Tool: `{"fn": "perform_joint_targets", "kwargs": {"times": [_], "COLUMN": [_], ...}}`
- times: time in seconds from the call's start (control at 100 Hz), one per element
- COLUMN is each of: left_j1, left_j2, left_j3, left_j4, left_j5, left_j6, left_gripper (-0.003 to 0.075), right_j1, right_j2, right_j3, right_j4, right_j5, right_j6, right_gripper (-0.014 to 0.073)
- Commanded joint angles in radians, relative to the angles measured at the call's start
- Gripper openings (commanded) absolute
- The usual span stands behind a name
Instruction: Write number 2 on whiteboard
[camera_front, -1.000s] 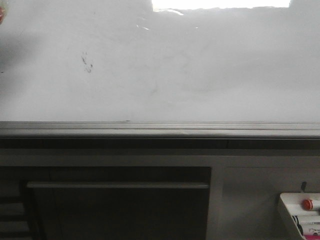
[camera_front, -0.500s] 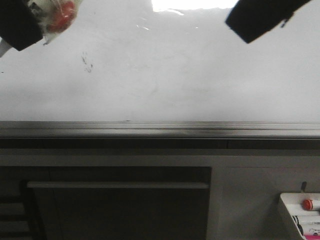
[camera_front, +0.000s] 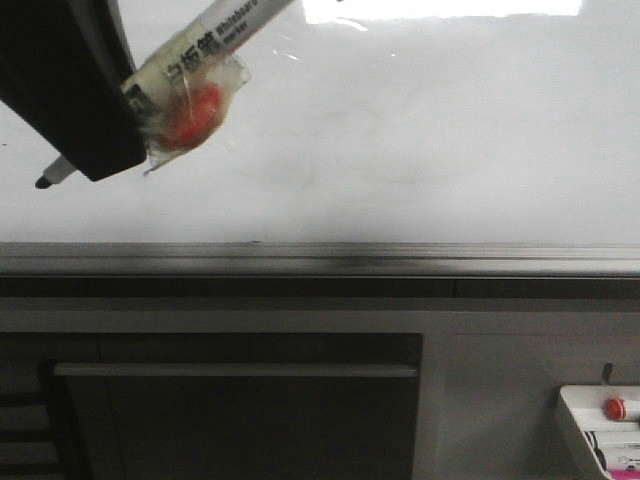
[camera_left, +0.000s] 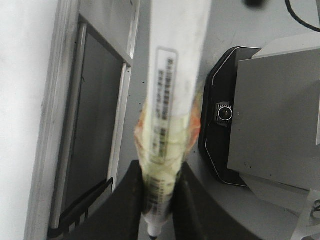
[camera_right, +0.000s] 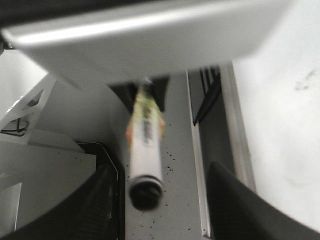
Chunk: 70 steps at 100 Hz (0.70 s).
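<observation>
Lettering on the marker (camera_front: 215, 40) reads "Whiteboard marker" beside Chinese characters; a barcode strip runs along its barrel. Left gripper (camera_left: 159, 202) fingers (camera_left: 127, 205) are clamped on the marker near its tip, held before the whiteboard (camera_front: 420, 150), whose grey rail lies below. Right gripper (camera_right: 157, 200) fingers (camera_right: 235, 210) stand wide apart, holding nothing; no legible "2" shows.

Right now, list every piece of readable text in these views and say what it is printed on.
"Whiteboard marker": on the barrel of the marker held in the left gripper, beside Chinese characters too blurred to read.
Barcode-like label on the marker in the left wrist view: too blurred to read.
Whiteboard: no writing.
</observation>
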Motion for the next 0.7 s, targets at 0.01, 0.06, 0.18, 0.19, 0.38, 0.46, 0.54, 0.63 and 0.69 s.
{"fn": "perform_joint_targets", "kwargs": {"times": [0.01, 0.06, 0.18, 0.19, 0.38, 0.46, 0.54, 0.63, 0.69], "left_j1": [-0.009, -0.009, -0.009, -0.009, -0.009, -0.009, -0.009, -0.009, -0.009], "left_j2": [-0.023, -0.023, -0.023, -0.023, -0.023, -0.023, -0.023, -0.023, -0.023], "left_j3": [-0.032, -0.032, -0.032, -0.032, -0.032, -0.032, -0.032, -0.032, -0.032], "left_j4": [-0.017, -0.017, -0.017, -0.017, -0.017, -0.017, -0.017, -0.017, -0.017], "left_j5": [-0.044, -0.044, -0.044, -0.044, -0.046, -0.052, -0.054, -0.059, -0.059], "left_j6": [0.002, 0.002, 0.002, 0.002, 0.002, 0.002, 0.002, 0.002, 0.002], "left_gripper": [-0.0018, -0.0018, -0.0018, -0.0018, -0.0018, -0.0018, -0.0018, -0.0018, -0.0018], "right_j1": [0.023, 0.031, 0.043, 0.043, 0.058, 0.064, 0.064, 0.064, 0.064], "right_j2": [-0.004, 0.004, 0.028, 0.031, 0.053, 0.055, 0.055, 0.055, 0.055], "right_j3": [-0.034, -0.034, -0.034, -0.034, -0.034, -0.034, -0.034, -0.034, -0.034], "right_j4": [0.035, 0.028, 0.028, 0.028, 0.032, 0.034, 0.038, 0.040, 0.040], "right_j5": [-0.043, -0.050, -0.064, -0.064, -0.078, -0.083, -0.085, -0.087, -0.087], "right_j6": [-0.016, -0.016, -0.016, -0.016, -0.016, -0.016, -0.016, -0.016, -0.016], "right_gripper": [0.0373, 0.0373, 0.0373, 0.0373, 0.0373, 0.0373, 0.0365, 0.0299, 0.0229]}}
